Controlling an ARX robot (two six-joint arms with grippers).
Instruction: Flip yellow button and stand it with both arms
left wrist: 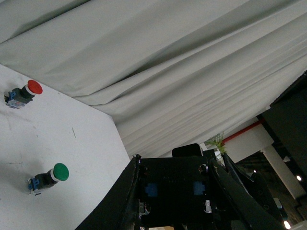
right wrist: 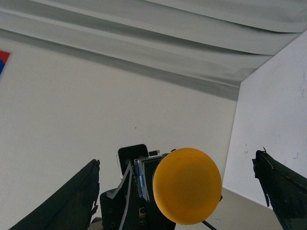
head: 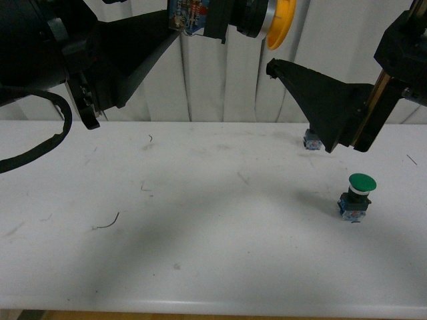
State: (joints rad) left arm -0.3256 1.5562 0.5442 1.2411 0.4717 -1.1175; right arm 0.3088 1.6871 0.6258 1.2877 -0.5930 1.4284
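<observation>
A pale pleated curtain hung behind a scuffed white table [head: 200, 267]. From the front, the left claw [head: 199, 25] was clamped on the blue-grey base of the yellow button [head: 280, 23]. It held the button high above the table, turned sideways, with the cap pointing toward the right arm's side. The right claw [head: 275, 69] hung just below the cap without touching it; its opening could not be told from here. A green button [head: 358, 195] stood upright on the table to the right, and a blue block [head: 310, 140] showed partly behind the right claw.

From the left wrist, the left claw's fingers [left wrist: 120, 201] gripped a dark block with blue patches. A red button [left wrist: 24, 94] and the green one sat well apart on the table.

From the right wrist, the right claw's fingers [right wrist: 72, 201] stood wide apart. The yellow cap showed between them, facing the camera and touching neither.
</observation>
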